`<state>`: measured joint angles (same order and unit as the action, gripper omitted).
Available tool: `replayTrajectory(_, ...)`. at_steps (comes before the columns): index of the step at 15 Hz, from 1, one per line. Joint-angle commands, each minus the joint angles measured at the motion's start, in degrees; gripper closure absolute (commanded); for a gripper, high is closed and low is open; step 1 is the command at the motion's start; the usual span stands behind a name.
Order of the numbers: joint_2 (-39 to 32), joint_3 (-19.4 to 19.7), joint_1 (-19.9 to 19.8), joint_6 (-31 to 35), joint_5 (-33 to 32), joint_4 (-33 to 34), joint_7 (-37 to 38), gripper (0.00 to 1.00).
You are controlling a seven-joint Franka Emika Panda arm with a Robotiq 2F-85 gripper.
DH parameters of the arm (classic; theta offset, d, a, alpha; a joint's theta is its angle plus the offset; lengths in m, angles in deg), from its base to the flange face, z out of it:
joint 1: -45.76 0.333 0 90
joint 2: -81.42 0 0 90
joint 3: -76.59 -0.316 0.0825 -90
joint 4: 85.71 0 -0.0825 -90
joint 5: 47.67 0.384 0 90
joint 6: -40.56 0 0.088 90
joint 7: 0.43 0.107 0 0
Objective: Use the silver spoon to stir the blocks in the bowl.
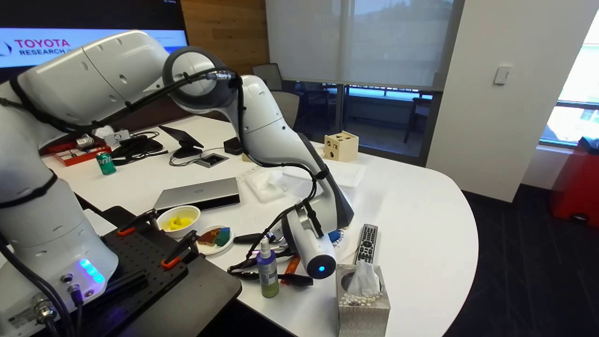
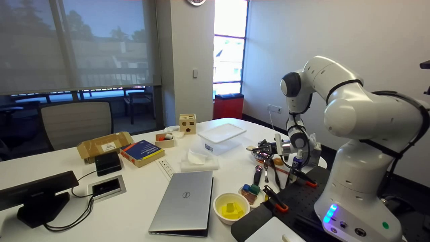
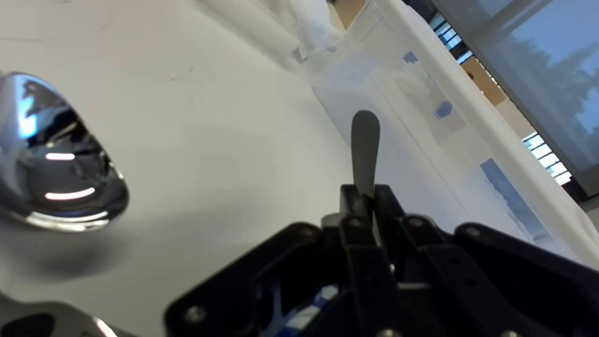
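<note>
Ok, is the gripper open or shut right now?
The gripper is shut on a slim grey handle: the wrist view shows it pinched between the fingertips, its rounded end sticking out beyond them.

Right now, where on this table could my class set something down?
The white table is bare from the remote out to the curved edge; another gap lies between the silver laptop and the socket hatch. It is crowded around the spray bottle, among black-handled utensils, and where the white bowl and plate sit. The arm hides part there.
</note>
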<state>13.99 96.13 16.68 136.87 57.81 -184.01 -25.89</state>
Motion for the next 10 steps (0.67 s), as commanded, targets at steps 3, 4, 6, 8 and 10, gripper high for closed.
replayTrajectory(3,7.8,1.5,4.3,3.3,-1.0,-5.2,-1.3,0.97)
replayTrajectory(4,9.2,1.6,5.2,3.6,-1.5,-5.9,-1.9,0.97)
replayTrajectory(6,12.0,1.4,6.9,3.5,-2.9,-7.7,-3.3,0.97)
replayTrajectory(8,14.3,1.1,8.7,3.9,-4.4,-9.6,-4.0,0.97)
replayTrajectory(10,16.5,0.7,10.4,4.5,-5.9,-11.8,-4.3,0.97)
